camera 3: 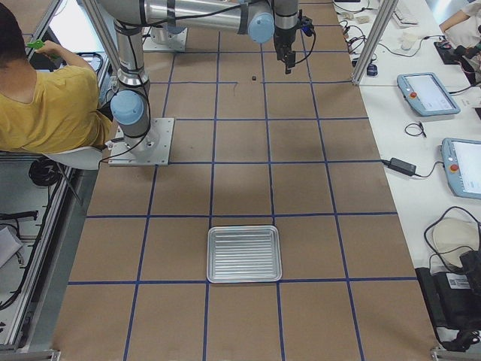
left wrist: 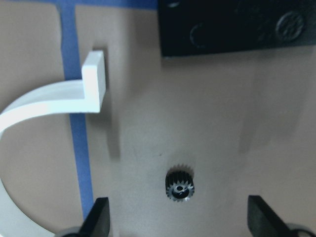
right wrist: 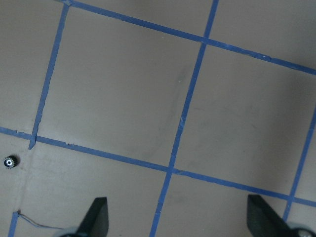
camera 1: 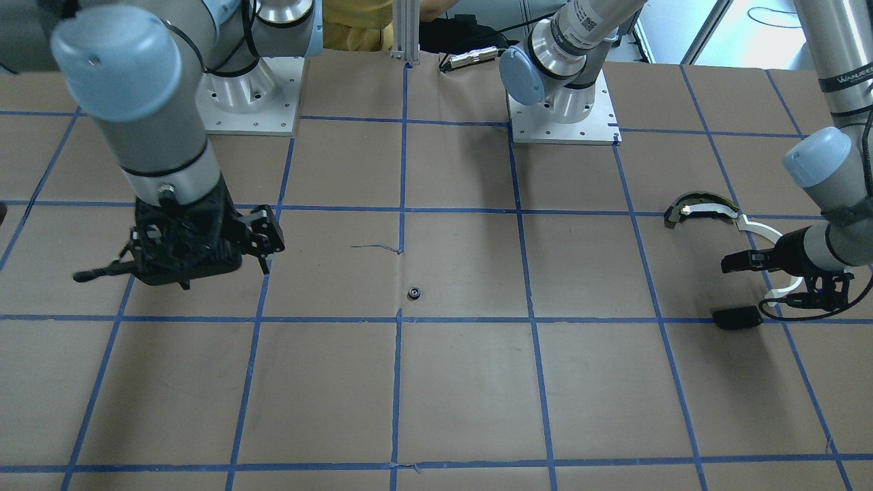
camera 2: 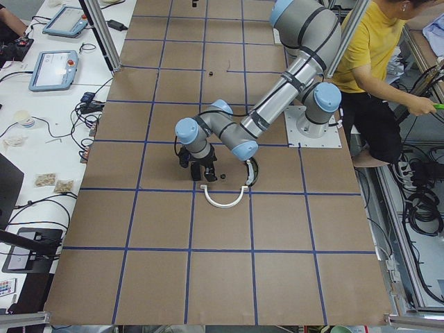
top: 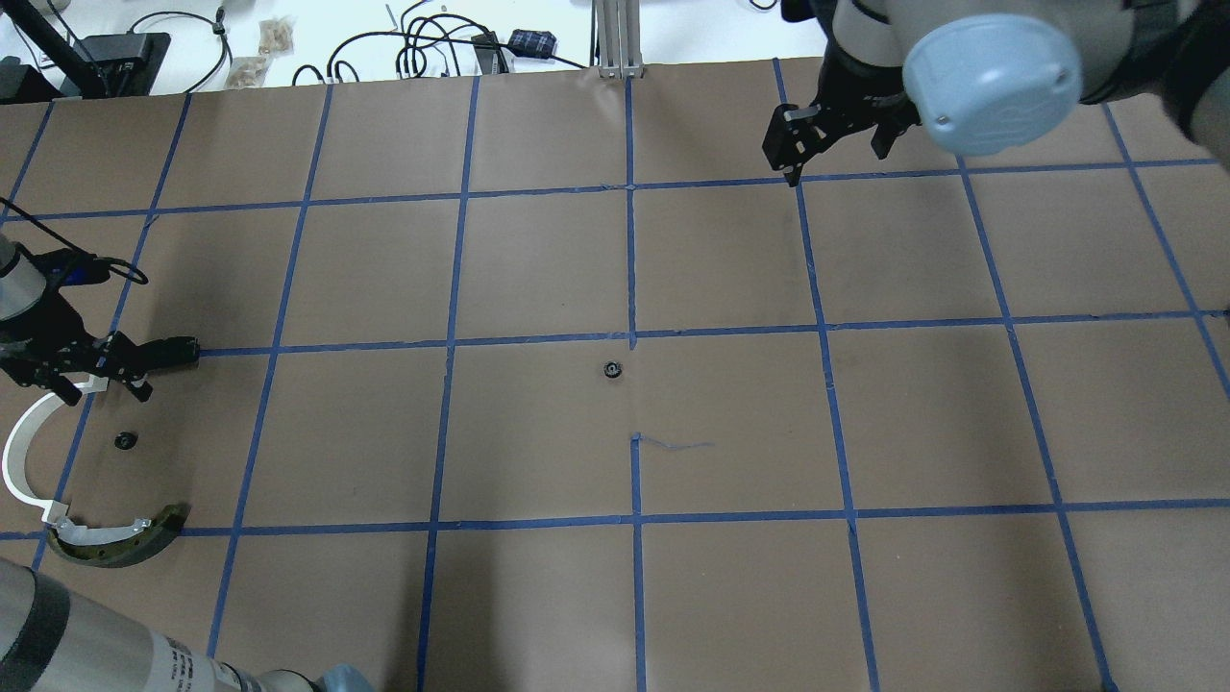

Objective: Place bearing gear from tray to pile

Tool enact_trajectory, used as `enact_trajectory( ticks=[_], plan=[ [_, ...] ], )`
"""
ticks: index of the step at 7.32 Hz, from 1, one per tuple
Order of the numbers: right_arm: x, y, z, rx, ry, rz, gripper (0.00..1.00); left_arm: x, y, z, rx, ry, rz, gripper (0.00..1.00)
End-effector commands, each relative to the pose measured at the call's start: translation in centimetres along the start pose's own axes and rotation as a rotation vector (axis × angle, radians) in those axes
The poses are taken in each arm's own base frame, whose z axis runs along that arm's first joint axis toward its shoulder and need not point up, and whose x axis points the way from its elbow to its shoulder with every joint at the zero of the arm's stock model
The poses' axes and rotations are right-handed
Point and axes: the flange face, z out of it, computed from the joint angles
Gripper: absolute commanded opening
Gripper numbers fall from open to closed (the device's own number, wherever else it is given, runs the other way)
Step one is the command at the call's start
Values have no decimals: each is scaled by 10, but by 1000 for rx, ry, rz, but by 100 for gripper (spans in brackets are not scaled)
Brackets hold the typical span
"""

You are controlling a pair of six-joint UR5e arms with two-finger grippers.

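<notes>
A small black bearing gear point(left wrist: 179, 185) lies on the paper in the pile, below and between my left gripper's open, empty fingers; it also shows in the overhead view point(top: 124, 440). The pile holds a white curved arc point(top: 24, 452), a dark olive-edged curved piece point(top: 125, 543) and a flat black plate point(camera 1: 736, 317). My left gripper point(top: 154, 370) hovers over the pile. A second gear point(top: 611, 369) lies alone at the table's middle. My right gripper point(top: 790, 154) is open and empty, high over the far right. The metal tray point(camera 3: 210, 256) is empty.
The table is brown paper with a blue tape grid. The arm bases stand on white plates point(camera 1: 563, 126) at the robot's side. A person in yellow point(camera 3: 45, 98) sits behind the robot. Tablets and cables lie on side tables beyond the table's far edge.
</notes>
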Motion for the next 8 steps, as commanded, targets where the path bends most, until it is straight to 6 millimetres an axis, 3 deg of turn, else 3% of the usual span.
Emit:
enact_trajectory(
  ticks=[1,3,4,5,8],
  plan=[
    [3,43,-65,43,2,22,100,141,-52,-76,138,-64,47,100],
    [-2,43,-74,64,-41,70,100,300,-67,-78,192,65,-45,100],
    [-3,44,-73,54,-43,159,100,382,-58,-73,196,54,-38,100],
    [-2,42,-66,34,-36,197,100,444,-49,-58,203,50,-53,100],
    [-1,54,-69,-59,-50,190,100,538,-14,-19,182,48,0,100]
  ],
)
